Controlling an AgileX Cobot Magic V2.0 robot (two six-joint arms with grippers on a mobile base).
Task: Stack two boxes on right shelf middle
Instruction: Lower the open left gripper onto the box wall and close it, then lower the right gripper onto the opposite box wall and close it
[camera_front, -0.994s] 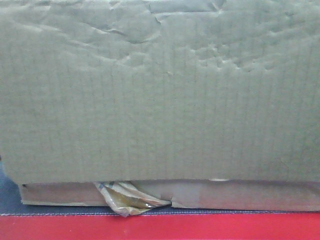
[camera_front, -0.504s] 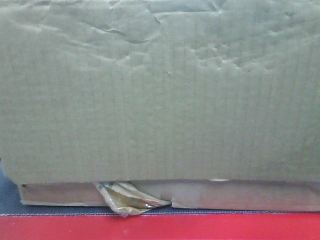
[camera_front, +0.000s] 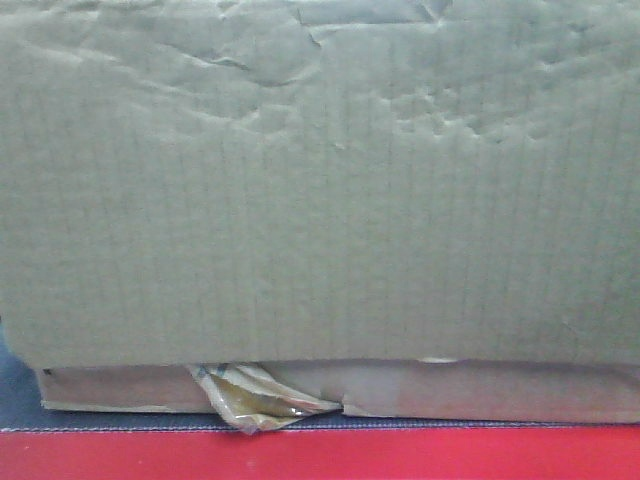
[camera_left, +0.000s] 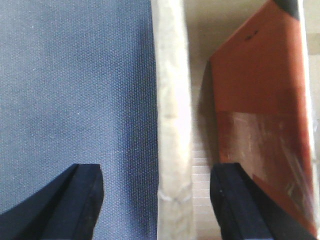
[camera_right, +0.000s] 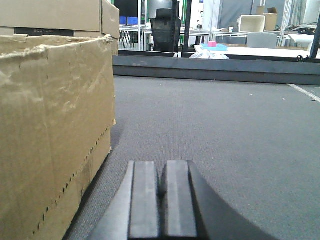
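Boxes count two: large box (camera_front: 320, 200), cut off at the frame edges, sits on flat box (camera_front: 480, 390). Left gripper (camera_left: 158, 175) spread wide; right gripper (camera_right: 161, 172) pressed together, empty.

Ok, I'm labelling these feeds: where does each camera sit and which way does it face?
Front view: close and level before the large box atop the flatter box; no robot parts show.
Left wrist: looks past the open left end effector, which straddles a cardboard wall.
Right wrist: low, looks across the grey surface past the shut right end effector.
Both wrist views share the grey surface.
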